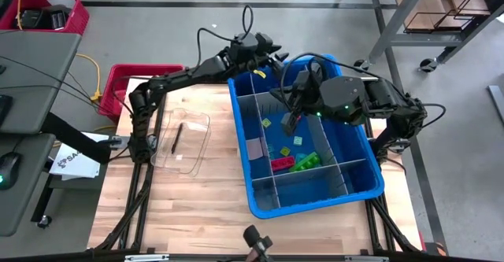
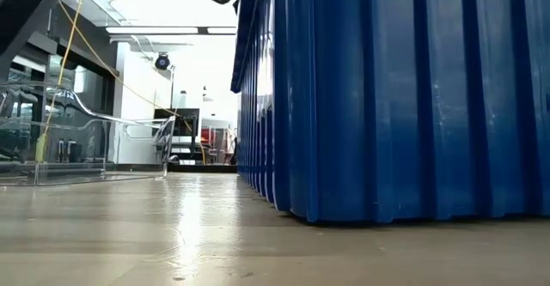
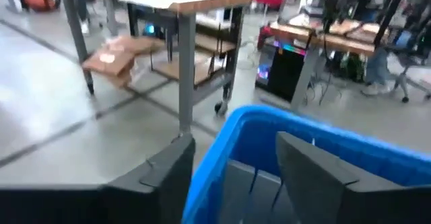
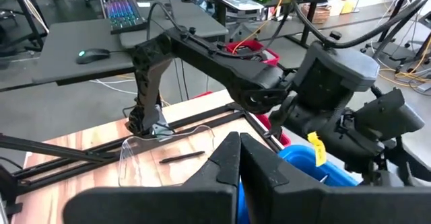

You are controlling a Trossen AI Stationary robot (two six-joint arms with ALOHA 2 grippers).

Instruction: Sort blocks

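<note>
Blocks point(image 1: 293, 158) are seen scattered in the middle compartments of the blue bin point(image 1: 370, 185), at roughly the 3 o'clock side of the table point(image 1: 205, 215): yellow ones toward 12 o'clock, a pink and a green one side by side toward 6 o'clock, between grey dividers point(image 1: 327, 158). The right gripper point(image 1: 288, 123) is held above the bin's centre, its fingers point(image 4: 225, 162) pressed together with no block seen between them. The left gripper point(image 1: 261, 71) is poised at the bin's 12 o'clock rim, its fingers point(image 3: 172, 173) half open above the blue wall. A clear tray point(image 1: 183, 142) with a dark pen point(image 1: 177, 137) is seen at 9 o'clock of the bin.
</note>
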